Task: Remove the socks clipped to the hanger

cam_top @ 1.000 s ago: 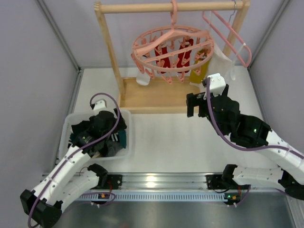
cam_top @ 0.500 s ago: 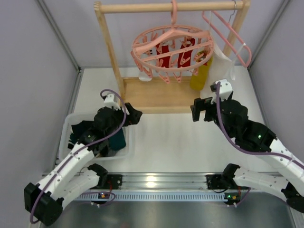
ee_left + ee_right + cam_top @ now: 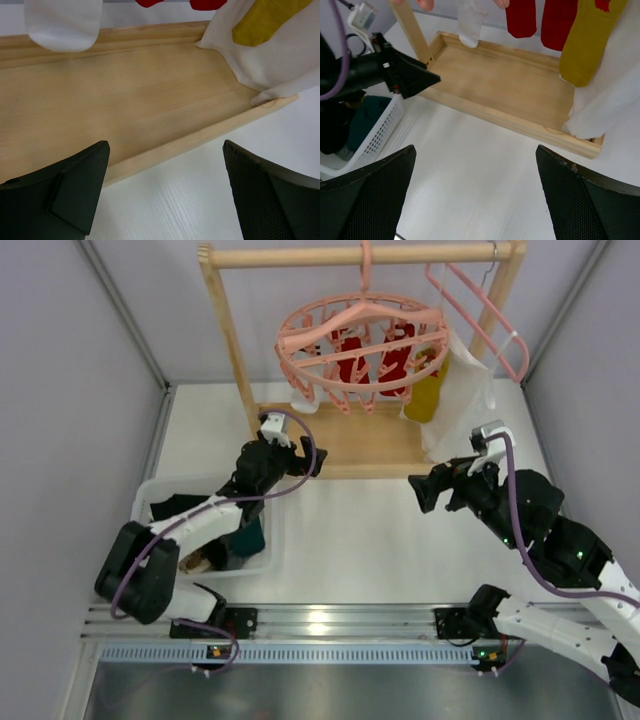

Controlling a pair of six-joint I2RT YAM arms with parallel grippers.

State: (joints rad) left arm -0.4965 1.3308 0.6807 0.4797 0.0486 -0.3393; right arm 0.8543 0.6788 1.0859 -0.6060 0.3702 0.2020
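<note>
The left gripper has its fingers spread wide, with nothing between them. The right gripper is spread wide too and holds nothing. Just past both sets of fingers lies the flat wooden base. Farther on, up above the fingers, the red socks, a yellow sock and a white sock hang clipped to the round pink hanger.

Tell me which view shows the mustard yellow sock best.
Right wrist: the mustard yellow sock hangs large and unobstructed, though its top runs out of frame. The top external view shows it small, its upper end behind the ring of the hanger. The left wrist view catches only a cropped piece at the top edge.
</note>
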